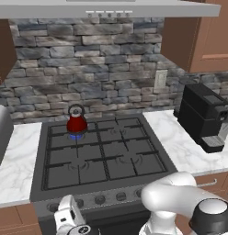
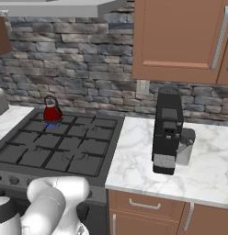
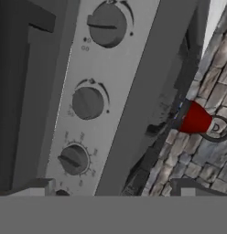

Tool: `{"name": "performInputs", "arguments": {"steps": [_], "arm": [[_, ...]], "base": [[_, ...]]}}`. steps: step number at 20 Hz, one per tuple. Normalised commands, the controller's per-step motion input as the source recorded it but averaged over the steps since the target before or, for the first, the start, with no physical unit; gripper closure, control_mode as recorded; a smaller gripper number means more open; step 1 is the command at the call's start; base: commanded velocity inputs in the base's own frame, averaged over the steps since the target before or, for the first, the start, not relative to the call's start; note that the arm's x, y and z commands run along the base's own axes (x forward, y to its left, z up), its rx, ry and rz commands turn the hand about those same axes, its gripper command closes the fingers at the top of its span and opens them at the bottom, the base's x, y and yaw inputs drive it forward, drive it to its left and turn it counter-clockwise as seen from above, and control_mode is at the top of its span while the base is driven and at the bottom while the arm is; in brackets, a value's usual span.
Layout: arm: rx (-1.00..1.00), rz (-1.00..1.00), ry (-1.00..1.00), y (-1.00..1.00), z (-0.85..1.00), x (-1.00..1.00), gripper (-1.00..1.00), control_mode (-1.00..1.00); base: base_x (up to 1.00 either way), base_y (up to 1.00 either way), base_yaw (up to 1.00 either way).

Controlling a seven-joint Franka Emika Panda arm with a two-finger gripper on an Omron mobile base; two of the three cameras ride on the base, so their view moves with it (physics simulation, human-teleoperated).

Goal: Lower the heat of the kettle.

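The small red kettle (image 1: 76,121) (image 2: 52,111) stands on the stove's back left burner, over a blue flame (image 1: 76,136). In the hand view the kettle (image 3: 195,119) appears tilted at the right, beyond the stove's edge. My gripper (image 1: 70,209) hangs low before the left end of the stove's front panel (image 1: 106,198). It is open (image 3: 115,189) and nothing sits between its fingers. Three round knobs (image 3: 88,103) of the panel lie just ahead of it, the nearest knob (image 3: 73,159) by the left fingertip (image 3: 37,187). No knob is touched.
A black coffee machine (image 1: 203,114) (image 2: 167,131) stands on the marble counter (image 2: 134,160) right of the stove. A grey appliance (image 1: 2,133) sits on the left counter. Wooden cabinets (image 2: 180,36) hang above, and drawers (image 2: 143,204) sit below the counter.
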Motion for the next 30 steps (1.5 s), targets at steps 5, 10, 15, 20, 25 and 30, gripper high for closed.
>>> {"name": "performInputs", "arguments": {"steps": [5, 10, 15, 20, 25, 30], "arm": [[-0.21, 0.0, -0.03, -0.08, -0.16, -0.06, -1.0, -1.0], [-0.09, 0.03, -0.11, -0.32, -0.16, 0.07, -1.0, -1.0], [-0.04, 0.06, -0.03, -0.35, -0.29, 0.14, -1.0, -1.0], [0.0, 0.06, -0.06, -0.14, -0.05, 0.21, -1.0, -1.0], [0.0, 0.06, -0.01, 0.05, 0.0, 0.29, -1.0, -1.0], [-0.01, 0.07, 0.0, 0.35, 0.0, 0.2, -1.0, -1.0]], "base": [[0.0, 0.0, 0.0], [0.0, 0.0, 0.0], [0.0, 0.0, 0.0], [0.0, 0.0, 0.0], [0.0, 0.0, 0.0], [0.0, 0.0, 0.0]]}}
